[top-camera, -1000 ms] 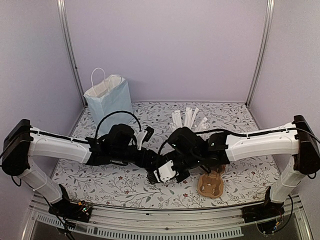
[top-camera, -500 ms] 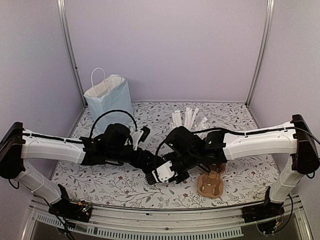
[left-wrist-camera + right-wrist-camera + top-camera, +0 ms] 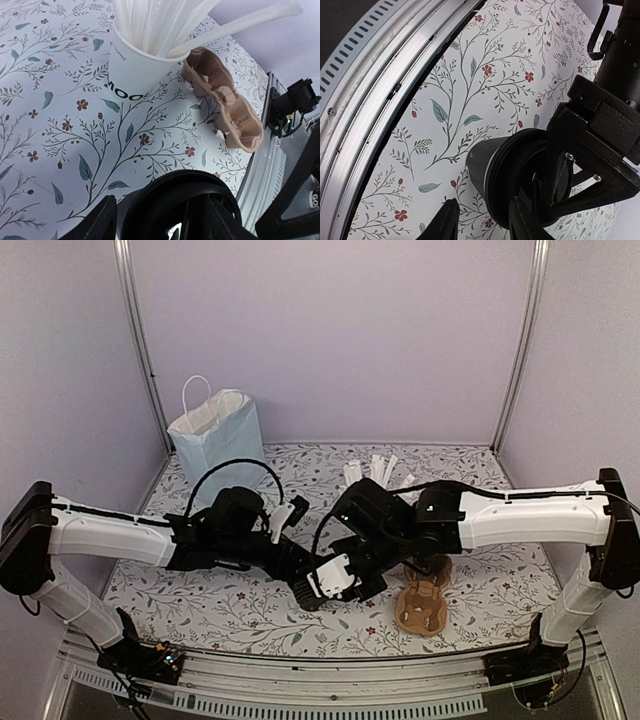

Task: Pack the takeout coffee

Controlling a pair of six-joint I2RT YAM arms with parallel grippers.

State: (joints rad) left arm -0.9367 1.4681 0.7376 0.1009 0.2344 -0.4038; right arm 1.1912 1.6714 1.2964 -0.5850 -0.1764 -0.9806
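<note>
1. Jaws first. The left gripper (image 3: 162,220) is holding its fingers fairly wide and, as I judge it, clamping across the wide end of the takeout coffee cup (image 3: 482,167). The right gripper (image 3: 482,220) is standing part-open, with bare table (image 3: 200,610) showing between its fingertips, so it is gripping nothing.
2. The cup is sitting at the lower centre of the top view, squeezed between the two wrists and mostly hidden there. In the right wrist view it is filling the middle of the frame. I cannot tell whether it is touching the table.
3. Its long axis is running across the right wrist frame. The narrow base is pointing left and the dark wide end is going right, into the left fingers. To my eye it is tipping well off upright.
4. Here is the relation that matters: the cup is lying just beyond the right fingertips, higher in that frame, not between them. So the left arm is the one with a hold on it.
5. Both arms are stretching in low from the bottom corners of the top view, with the wrists meeting nose to nose.
6. Looking outward, the cardboard carrier (image 3: 420,605) is lying just right of the grippers. The cup of white sticks (image 3: 135,70) is standing near the carrier. The paper bag (image 3: 215,435) is waiting at upper left, well apart, on the left arm's side. The left arm looks better placed to carry the cup, and the right arm will want to get clear first.
</note>
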